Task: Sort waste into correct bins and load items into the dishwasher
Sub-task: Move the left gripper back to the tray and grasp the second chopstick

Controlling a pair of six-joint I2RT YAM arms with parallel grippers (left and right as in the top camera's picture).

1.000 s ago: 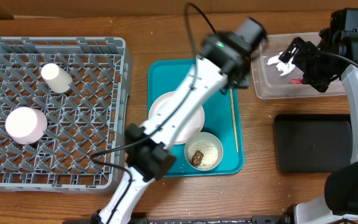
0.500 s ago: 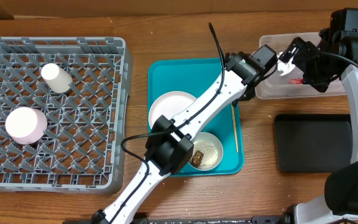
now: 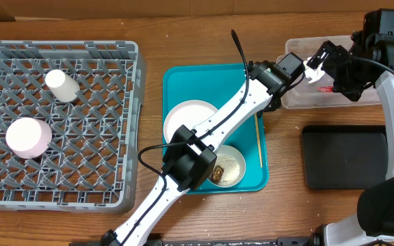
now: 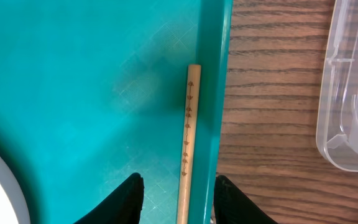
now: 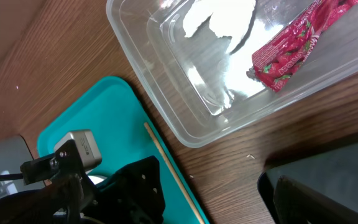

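Observation:
A wooden chopstick (image 4: 188, 137) lies along the right rim of the teal tray (image 4: 211, 93). My left gripper (image 4: 179, 200) hangs open just above it, its fingers astride the stick and the rim. Above the clear tub (image 3: 298, 97) my right gripper (image 3: 318, 63) stands open and holds nothing. The red-and-white wrapper (image 5: 291, 53) and white tissue (image 5: 219, 18) lie inside that tub. The round plate (image 3: 183, 115) and the grey-white bowl (image 3: 230, 164) with rice and a brown lump (image 3: 217, 173) sit on the teal tray. A white cup (image 3: 63, 85) and a pink bowl (image 3: 28, 137) rest in the grey rack (image 3: 133, 123).
The black tray (image 3: 347, 156) lies on the table below the clear tub, right of the teal tray. My left arm crosses the teal tray diagonally and hides part of the plate and the bowl. A few rice grains dot the wood between tray and tub.
My left arm came down at the teal tray's right edge, over the chopstick, and its jaws narrowed a little. The right arm has not moved.

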